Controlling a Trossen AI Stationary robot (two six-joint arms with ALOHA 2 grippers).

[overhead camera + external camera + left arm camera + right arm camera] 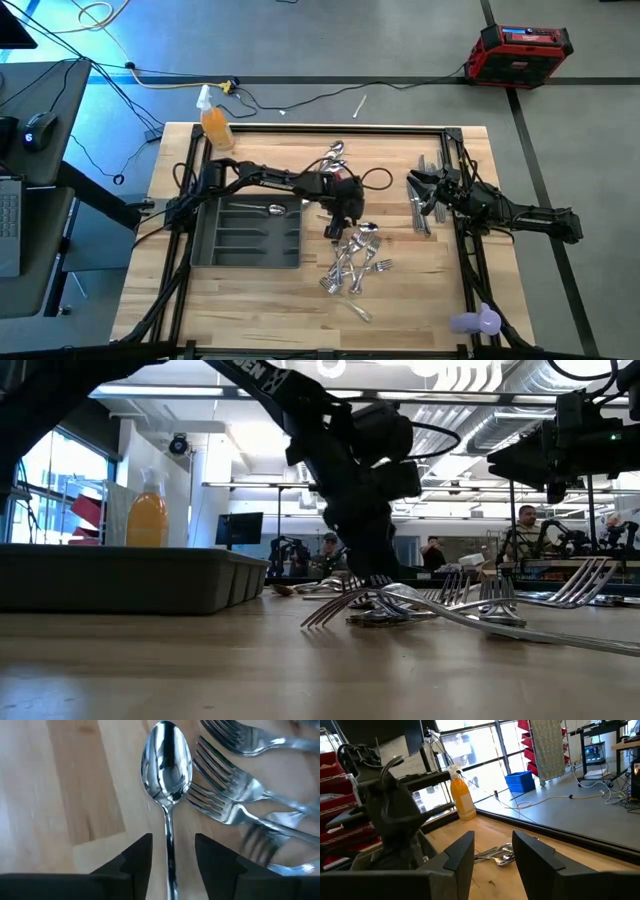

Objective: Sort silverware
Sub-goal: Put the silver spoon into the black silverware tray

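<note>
Left tool (337, 226) is down at centre frame of the high view, at the top edge of the fork pile (355, 265). In the left wrist view its fingers (137, 857) stand apart on either side of a spoon (166, 767) handle, not yet closed on it; the spoon lies flat on the tabletop (420, 290), forks (235, 805) just beside it.

Right tool (425, 190) waits right of centre, raised, fingers parted, holding nothing.

Progress: early. The grey tray (205, 255), left of centre, shows only one piece (262, 209) inside. Still unsorted: the central pile, a small group (335, 155) at upper centre, and knives (418, 210) by the right arm.
</note>
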